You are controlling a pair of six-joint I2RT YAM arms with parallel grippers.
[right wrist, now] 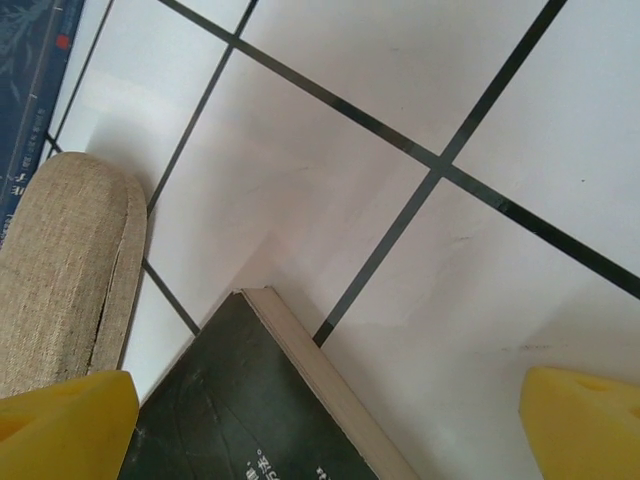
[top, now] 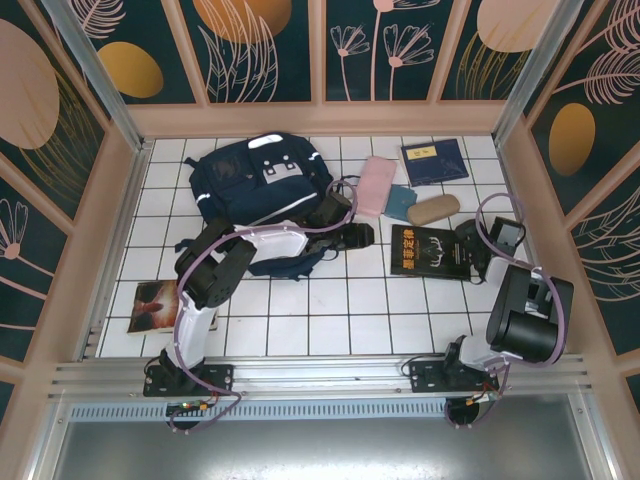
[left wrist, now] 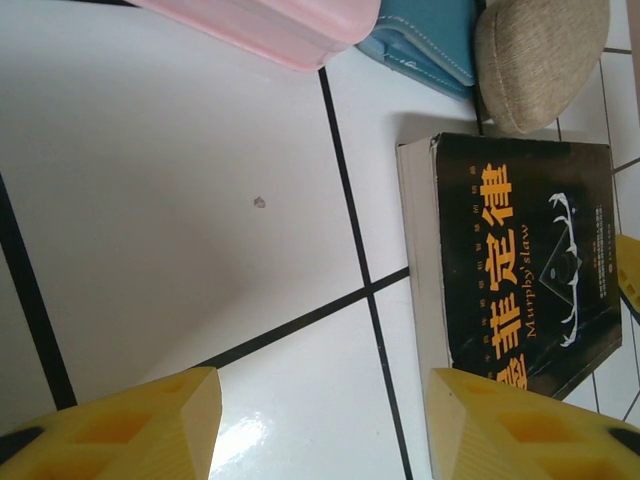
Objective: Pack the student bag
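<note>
The student bag [top: 258, 178], a large navy-blue backpack, lies at the back left of the tiled table. My left gripper [top: 362, 236] hovers just right of the bag, between it and a black book with orange lettering [top: 430, 250]. In the left wrist view this gripper [left wrist: 320, 400] is open over bare tile, with the black book [left wrist: 520, 260] at its right finger. My right gripper [top: 472, 248] sits at the book's right edge. In the right wrist view it [right wrist: 330, 410] is open wide, with a corner of the book [right wrist: 250, 410] between its fingers.
A pink case [top: 375, 185], a teal pouch [top: 402, 203] and a beige fabric case [top: 433, 208] lie behind the black book. A navy book [top: 434, 160] is at the back right. Another book [top: 155, 305] lies at the front left. Raised walls ring the table.
</note>
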